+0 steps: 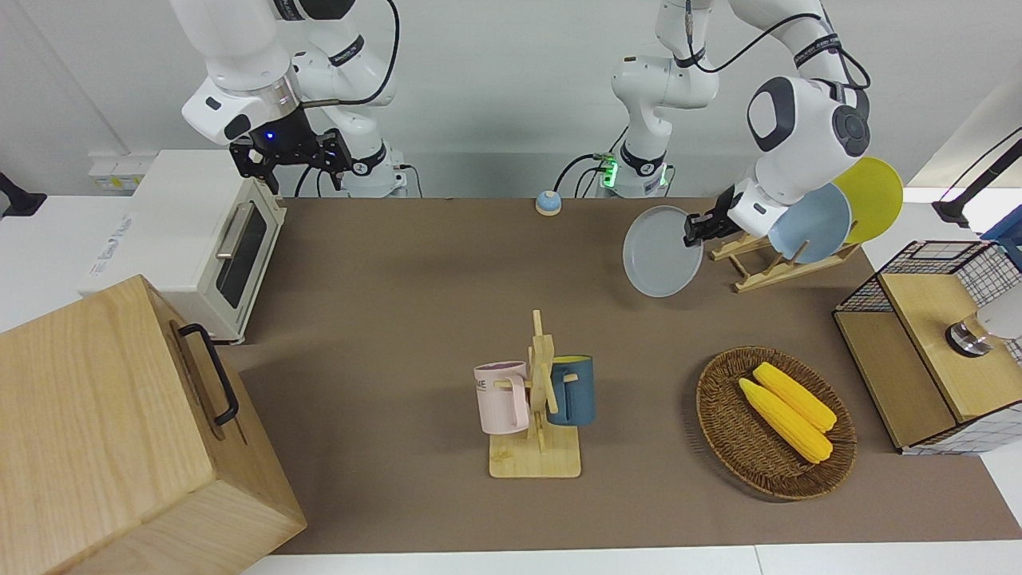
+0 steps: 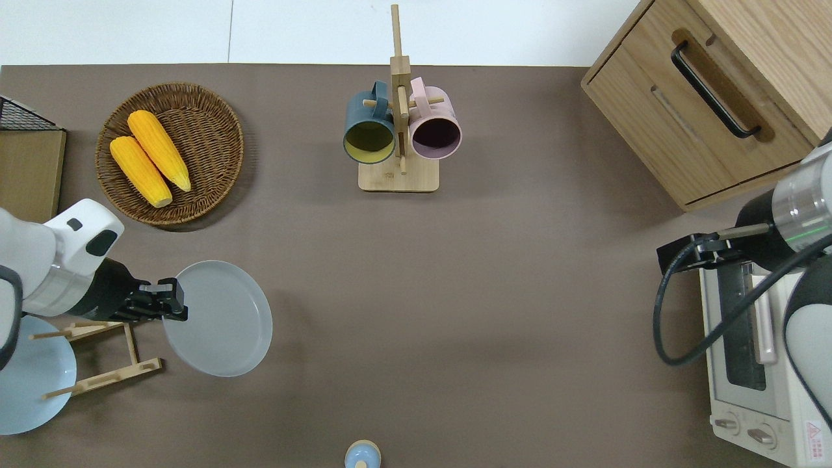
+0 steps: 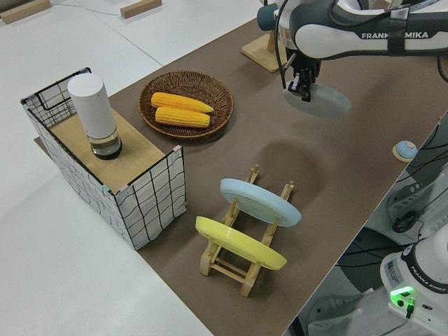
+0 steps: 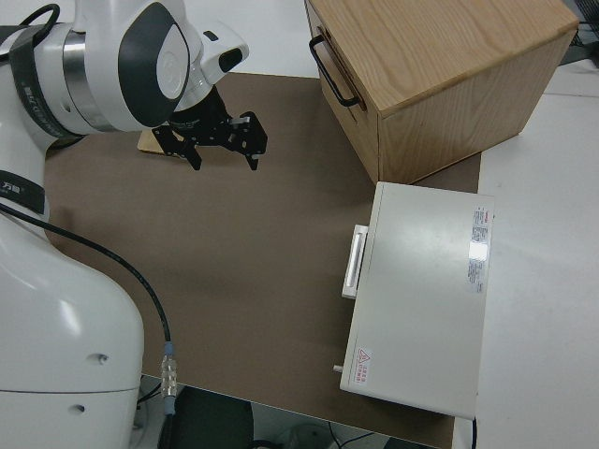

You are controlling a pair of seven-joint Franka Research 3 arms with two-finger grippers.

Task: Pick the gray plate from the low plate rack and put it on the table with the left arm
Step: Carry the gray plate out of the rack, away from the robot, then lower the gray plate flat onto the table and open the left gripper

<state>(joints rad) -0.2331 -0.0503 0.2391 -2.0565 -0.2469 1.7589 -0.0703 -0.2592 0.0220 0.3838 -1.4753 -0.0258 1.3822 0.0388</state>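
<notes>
— Gray plate [image 2: 221, 320] is out of the low plate rack [image 2: 107, 354], as I read it on my screen. My left gripper [image 2: 170, 304] has its jaws clamped on the plate's rim, and the plate hangs tilted in the air over bare brown mat just beside the rack.

— So what is left?

— Lowering it flat onto the table [image 2: 455, 292] and letting go. I judge the job past halfway.

— Any room trouble, going across the overhead view?

— First the light blue plate [image 2: 29, 377] on the rack, then the corn basket [image 2: 170, 153] farther from the robots, both apart from my plate. Then open mat up to the mug stand [image 2: 398, 130]. The right arm is parked; its right gripper [image 4: 223, 142] shows parted fingers.
</notes>
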